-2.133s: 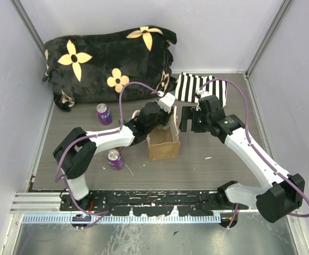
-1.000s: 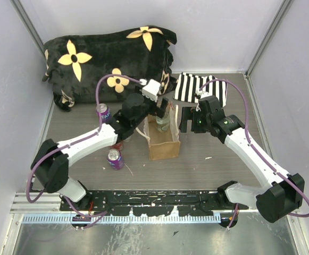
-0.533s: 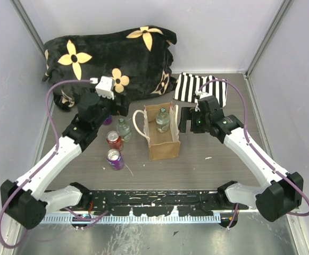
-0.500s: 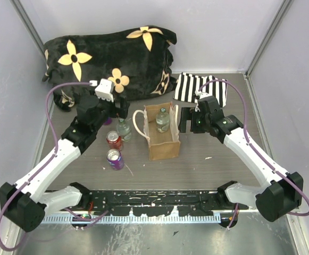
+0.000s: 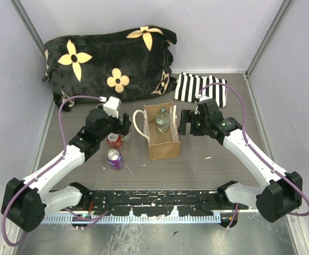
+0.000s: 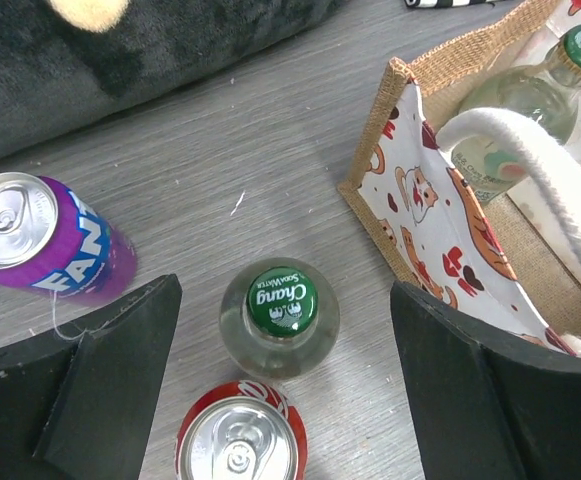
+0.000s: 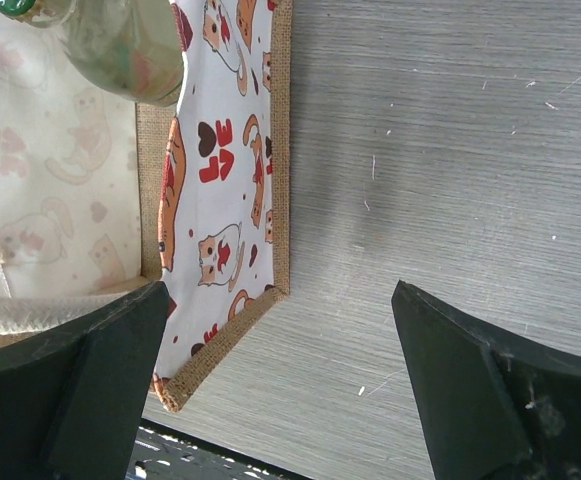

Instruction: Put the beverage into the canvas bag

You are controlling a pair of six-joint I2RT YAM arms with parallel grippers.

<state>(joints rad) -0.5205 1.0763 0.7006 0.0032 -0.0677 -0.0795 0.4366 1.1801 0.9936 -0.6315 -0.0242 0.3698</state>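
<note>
The tan canvas bag (image 5: 163,142) stands open mid-table, and one green-capped glass bottle (image 5: 163,119) stands upright inside it. In the left wrist view a second green-capped bottle (image 6: 280,315) stands on the table just left of the bag (image 6: 420,205). My left gripper (image 6: 285,300) hovers above it, open, one finger on each side and nothing gripped. My right gripper (image 5: 186,123) hangs open beside the bag's right wall (image 7: 225,200), over its near corner, holding nothing. The cream handle (image 6: 540,170) arches over the bag's left side.
A red can (image 6: 240,440) stands right next to the loose bottle, and a purple Fanta can (image 6: 40,240) is further left. Another purple can (image 5: 115,158) stands nearer the bases. A black flowered cushion (image 5: 109,58) and a striped cloth (image 5: 199,87) lie at the back.
My left arm left the bag with a bottle standing in it, swung out to the left, then came back over the loose bottle beside the bag. The right arm barely moved.
</note>
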